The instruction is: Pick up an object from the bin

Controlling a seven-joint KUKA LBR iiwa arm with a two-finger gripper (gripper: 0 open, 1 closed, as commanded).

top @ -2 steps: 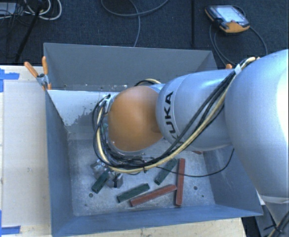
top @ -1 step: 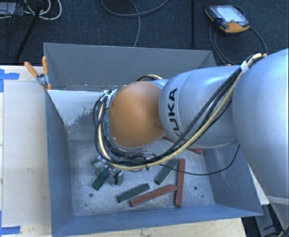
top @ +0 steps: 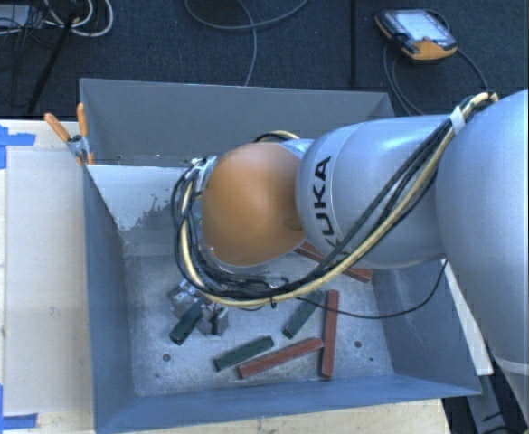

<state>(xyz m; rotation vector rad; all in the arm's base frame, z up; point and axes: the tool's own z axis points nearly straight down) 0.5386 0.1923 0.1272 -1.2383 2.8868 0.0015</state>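
My gripper (top: 201, 309) is low in the left half of the bin, close to the floor and partly hidden under the arm's orange cover. A short dark green block (top: 184, 327) lies tilted right at its lower left, touching or nearly touching it. A longer dark green bar (top: 242, 353) lies flat a little to the right, near the bin's front. Beside that bar rests a red-brown bar (top: 280, 357).
More bars lie right of the gripper: a dark green one (top: 300, 318), a red-brown one (top: 328, 334) standing nearly along the view's vertical, and another red-brown one (top: 338, 268) partly under the arm. The arm covers the bin's middle and right.
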